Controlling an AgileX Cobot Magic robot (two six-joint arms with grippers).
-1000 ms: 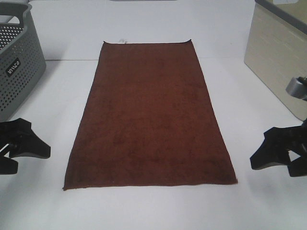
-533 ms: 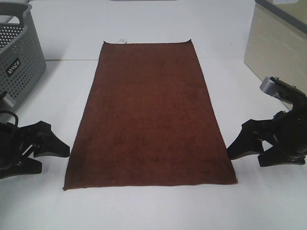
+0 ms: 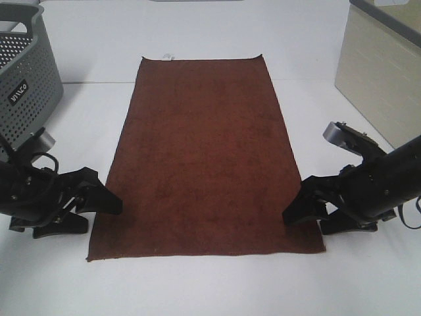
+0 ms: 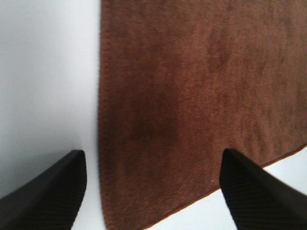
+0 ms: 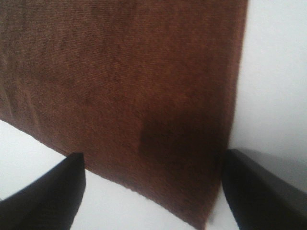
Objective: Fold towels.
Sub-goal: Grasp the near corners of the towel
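- Two pincers stand low at the near end of the towel (image 3: 207, 155), one at each long edge.
- Left pincer (image 3: 104, 217): the jaws are wide apart and hold nothing. In the left wrist view, one fingertip (image 4: 50, 194) is over the bare white surface (image 3: 210, 286), and the other (image 4: 259, 191) is at the near short edge. The corner of the cloth is between them.
- Right pincer (image 3: 304, 222): the jaws are also wide apart and empty. In the right wrist view, one fingertip is over the bare surface and the other is at the near short edge, with the other near corner between them.
- I cannot tell if any fingertip touches the cloth.
- The towel lies flat and spread out in the middle of the surface. Its small white tag (image 3: 168, 56) is on the far short edge.
- Grey perforated basket (image 3: 26, 85) at far left, beige box (image 3: 381, 79) at far right, both well apart from the towel.
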